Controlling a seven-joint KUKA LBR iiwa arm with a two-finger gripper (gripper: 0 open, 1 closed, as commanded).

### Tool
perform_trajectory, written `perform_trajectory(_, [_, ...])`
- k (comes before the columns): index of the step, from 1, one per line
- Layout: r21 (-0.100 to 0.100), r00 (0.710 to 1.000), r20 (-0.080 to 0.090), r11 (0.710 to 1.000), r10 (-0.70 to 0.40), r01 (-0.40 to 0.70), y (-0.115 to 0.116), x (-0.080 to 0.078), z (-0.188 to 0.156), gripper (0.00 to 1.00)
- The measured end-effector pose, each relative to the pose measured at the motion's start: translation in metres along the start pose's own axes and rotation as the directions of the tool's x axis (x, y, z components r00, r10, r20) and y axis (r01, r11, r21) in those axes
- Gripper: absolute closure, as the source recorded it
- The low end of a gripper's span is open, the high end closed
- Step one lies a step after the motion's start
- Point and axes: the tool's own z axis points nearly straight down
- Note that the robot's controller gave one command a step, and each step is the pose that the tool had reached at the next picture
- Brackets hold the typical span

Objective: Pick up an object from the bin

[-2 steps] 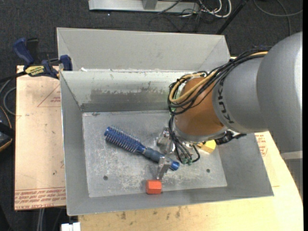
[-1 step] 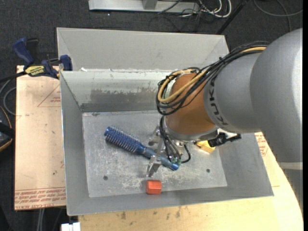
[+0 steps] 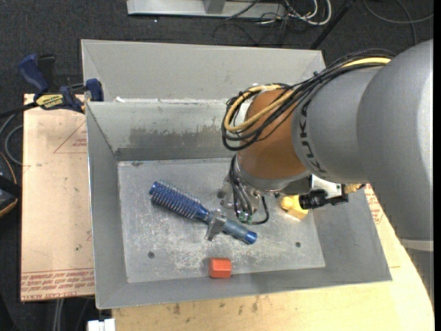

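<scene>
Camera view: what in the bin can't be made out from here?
Yellow thing at the bin's right: mostly covered by the arm, kind unclear.
Blue brush: handle's middle hidden under the gripper; whether it is held is unclear.
Bin floor's back right: covered by the arm.

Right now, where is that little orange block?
In the camera view, the orange block lies on the floor of the bin near its front wall, just below the tool and the blue brush.

One brush (image 3: 180,203), one orange block (image 3: 220,268), one yellow piece (image 3: 295,209)
</scene>
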Motion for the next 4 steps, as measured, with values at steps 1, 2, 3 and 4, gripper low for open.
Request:
perform_trajectory(1, [-0.005, 0.981, 0.007, 0.981, 0.194, -0.194, 0.011, 0.008, 0.048, 0.00])
perform_trajectory(2, [-0.001, 0.982, 0.002, 0.982, 0.191, -0.191, 0.012, 0.006, 0.046, 0.00])
perform_trajectory(3, [-0.007, 0.982, 0.007, 0.982, 0.191, -0.191, 0.014, 0.004, 0.044, 1.00])
perform_trajectory(4, [0.002, 0.982, -0.002, 0.982, 0.189, -0.189, 0.014, 0.004, 0.035, 1.00])
